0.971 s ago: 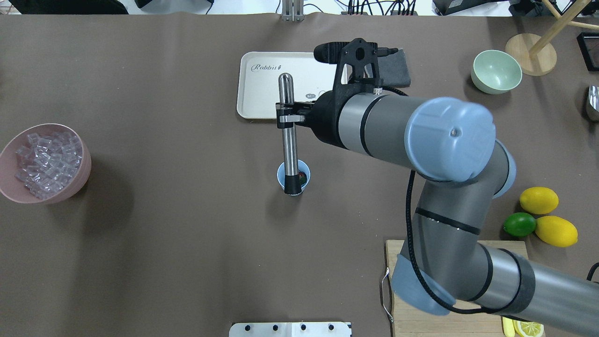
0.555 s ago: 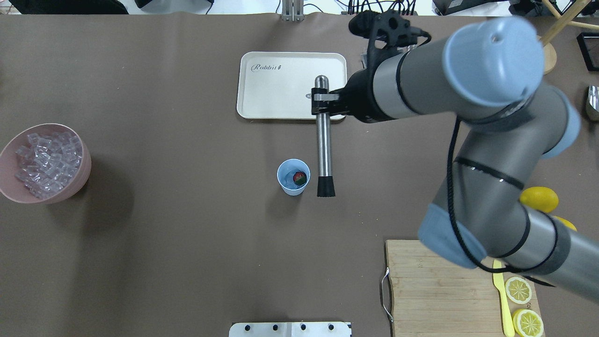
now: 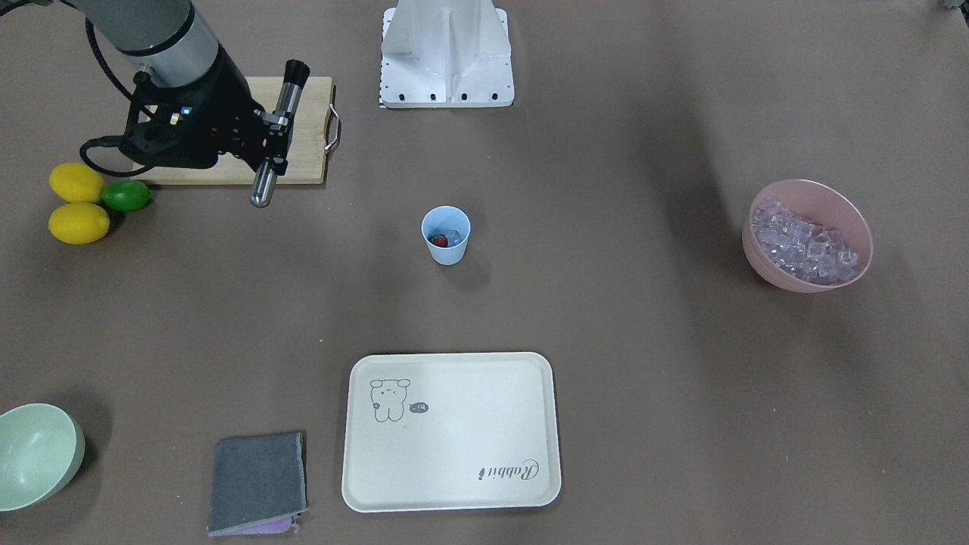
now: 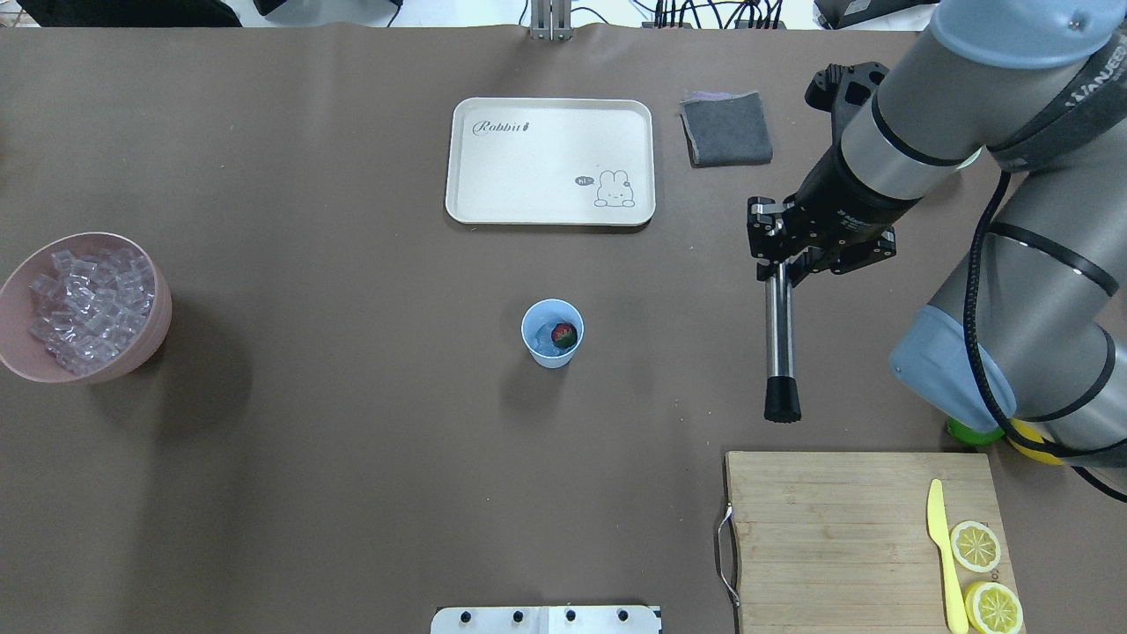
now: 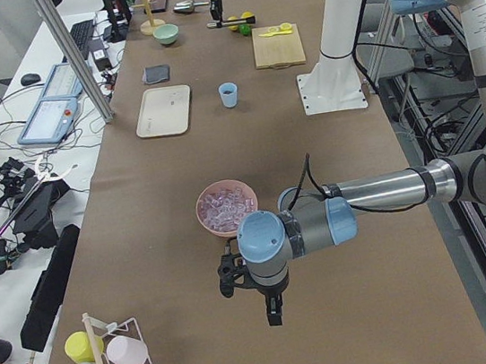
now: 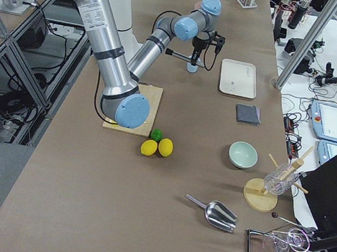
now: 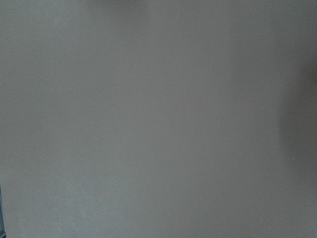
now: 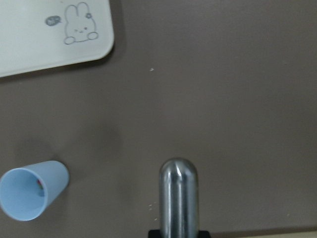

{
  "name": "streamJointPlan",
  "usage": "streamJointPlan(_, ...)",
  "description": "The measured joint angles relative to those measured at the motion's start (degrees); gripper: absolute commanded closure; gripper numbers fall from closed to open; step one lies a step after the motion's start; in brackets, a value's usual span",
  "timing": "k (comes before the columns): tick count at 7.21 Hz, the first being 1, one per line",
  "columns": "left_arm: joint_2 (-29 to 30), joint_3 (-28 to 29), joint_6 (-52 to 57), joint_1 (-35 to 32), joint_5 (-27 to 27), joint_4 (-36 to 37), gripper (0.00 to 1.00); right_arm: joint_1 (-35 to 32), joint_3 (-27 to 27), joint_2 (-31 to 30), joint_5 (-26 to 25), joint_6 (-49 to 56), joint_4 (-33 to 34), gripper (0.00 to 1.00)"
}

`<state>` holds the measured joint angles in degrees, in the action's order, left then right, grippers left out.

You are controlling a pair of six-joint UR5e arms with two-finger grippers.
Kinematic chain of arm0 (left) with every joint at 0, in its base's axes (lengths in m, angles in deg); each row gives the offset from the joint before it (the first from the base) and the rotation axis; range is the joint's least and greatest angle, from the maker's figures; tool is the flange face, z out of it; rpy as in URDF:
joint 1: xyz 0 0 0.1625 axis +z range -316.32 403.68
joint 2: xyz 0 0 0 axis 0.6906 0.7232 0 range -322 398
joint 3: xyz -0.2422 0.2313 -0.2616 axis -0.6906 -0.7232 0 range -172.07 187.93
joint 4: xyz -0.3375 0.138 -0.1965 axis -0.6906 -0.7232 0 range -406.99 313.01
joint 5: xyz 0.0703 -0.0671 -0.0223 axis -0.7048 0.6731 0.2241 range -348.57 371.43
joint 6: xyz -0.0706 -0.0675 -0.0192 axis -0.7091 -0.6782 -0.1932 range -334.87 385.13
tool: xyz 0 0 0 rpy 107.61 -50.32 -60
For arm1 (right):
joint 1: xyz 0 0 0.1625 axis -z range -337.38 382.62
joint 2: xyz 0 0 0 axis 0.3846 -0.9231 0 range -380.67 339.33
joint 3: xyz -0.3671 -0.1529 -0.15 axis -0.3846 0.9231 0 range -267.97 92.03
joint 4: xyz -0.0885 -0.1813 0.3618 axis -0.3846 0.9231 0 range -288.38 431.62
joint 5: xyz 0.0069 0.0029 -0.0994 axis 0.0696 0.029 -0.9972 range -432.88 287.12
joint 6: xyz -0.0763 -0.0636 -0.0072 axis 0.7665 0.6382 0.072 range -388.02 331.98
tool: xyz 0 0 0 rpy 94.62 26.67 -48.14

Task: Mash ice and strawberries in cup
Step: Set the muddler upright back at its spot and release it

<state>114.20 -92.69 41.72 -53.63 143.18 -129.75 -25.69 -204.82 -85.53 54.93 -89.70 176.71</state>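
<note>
Found right gripper (image 4: 775,262) pinching a steel muddler (image 4: 778,343) near its rounded end, well right of the cup (image 4: 551,358) in the overhead view. Left gripper (image 5: 273,309) is empty; cannot tell its finger state, seen only from the side. Noted strawberry (image 4: 564,335) inside cup; anything beneath it hard to make out. Read "Rabbit" on tray (image 4: 528,176) beyond cup. Logged ice (image 4: 86,304) heaped in pink bowl (image 4: 165,313), far left of cup.

The cup (image 4: 551,359), strawberry (image 4: 563,335) inside, stands mid-table between the bowl (image 4: 151,346) of ice (image 4: 88,304) and the muddler (image 4: 778,343).
</note>
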Motion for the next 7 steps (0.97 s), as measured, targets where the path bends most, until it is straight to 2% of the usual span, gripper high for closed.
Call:
streamJointPlan(2,0.0,0.0,0.0,0.0,0.0,-0.1,0.01,-0.9,8.0,-6.6,-0.3,7.1,-11.9,1.00)
streamJointPlan(4,0.0,0.0,0.0,0.0,0.0,-0.2,0.01,-1.4,16.6,-10.0,-0.7,10.5,-22.8,1.00)
streamJointPlan(7,-0.1,0.0,0.0,0.0,0.0,-0.2,0.01,-3.4,26.9,-10.5,-1.8,14.3,-31.0,1.00)
